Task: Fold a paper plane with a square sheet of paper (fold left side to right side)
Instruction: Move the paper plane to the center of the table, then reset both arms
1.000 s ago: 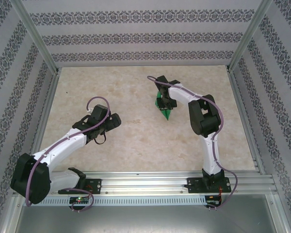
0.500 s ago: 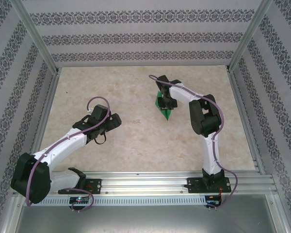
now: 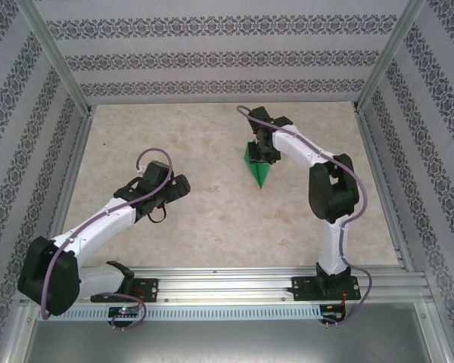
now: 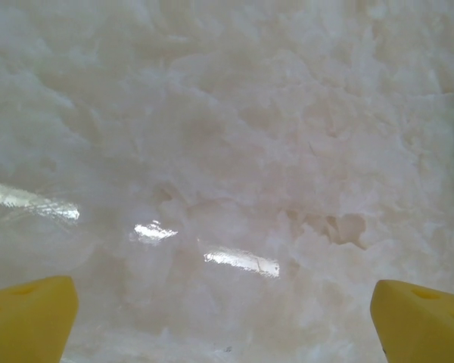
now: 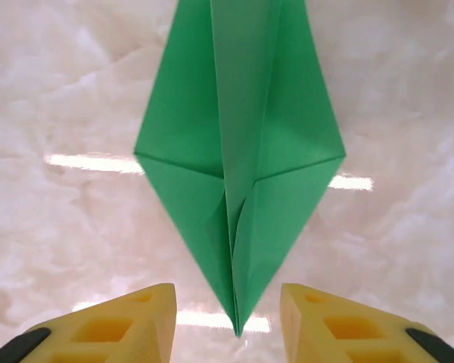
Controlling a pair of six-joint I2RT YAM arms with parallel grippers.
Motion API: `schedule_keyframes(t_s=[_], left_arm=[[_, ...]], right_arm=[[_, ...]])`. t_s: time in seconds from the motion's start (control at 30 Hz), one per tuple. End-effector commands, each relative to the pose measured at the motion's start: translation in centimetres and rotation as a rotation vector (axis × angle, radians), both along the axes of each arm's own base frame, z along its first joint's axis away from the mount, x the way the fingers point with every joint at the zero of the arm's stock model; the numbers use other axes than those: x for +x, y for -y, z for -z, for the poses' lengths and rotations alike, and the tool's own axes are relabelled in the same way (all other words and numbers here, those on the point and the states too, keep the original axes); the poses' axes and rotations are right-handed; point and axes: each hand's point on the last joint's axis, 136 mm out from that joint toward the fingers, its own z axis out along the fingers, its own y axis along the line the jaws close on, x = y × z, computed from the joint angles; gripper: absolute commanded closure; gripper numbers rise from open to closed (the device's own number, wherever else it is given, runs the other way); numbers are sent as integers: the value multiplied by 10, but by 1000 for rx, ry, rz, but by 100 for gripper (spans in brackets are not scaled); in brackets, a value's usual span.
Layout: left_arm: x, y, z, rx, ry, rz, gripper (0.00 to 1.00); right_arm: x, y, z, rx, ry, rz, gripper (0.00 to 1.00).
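The square sheet of paper, bright green, lies on the marble table folded into a pointed paper plane (image 3: 259, 169). Its sharp tip points toward the near edge. My right gripper (image 3: 264, 145) hovers over its far end, open. In the right wrist view the paper plane (image 5: 238, 166) has a raised centre crease. Its tip lies in the gap of the right gripper (image 5: 228, 321), clear of both yellow fingertips (image 5: 129, 325). My left gripper (image 3: 178, 189) stands wide open over bare table to the left; in its wrist view the left gripper (image 4: 227, 318) has nothing between its yellow fingertips (image 4: 30, 314).
Patterned walls (image 3: 212, 60) close off the back and both sides of the table. An aluminium rail (image 3: 234, 283) with both arm bases runs along the near edge. Bare marble surface (image 3: 204, 219) lies between the arms.
The right gripper has opened and let go of the folded paper, pulling back toward the far side. The right elbow swung to the right. The left arm has not moved.
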Motion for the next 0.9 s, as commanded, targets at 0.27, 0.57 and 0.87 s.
schedule_keyframes(t_s=[0.27, 0.57, 0.87], left_arm=[[27, -32, -57, 154, 175, -46, 0], [41, -91, -108, 463, 433, -229, 0], [46, -118, -94, 762, 501, -228, 0]], right_arm=[[-38, 66, -84, -32, 353, 65, 38], [-66, 159, -99, -44, 677, 308, 2], [-69, 209, -59, -251, 949, 338, 2]])
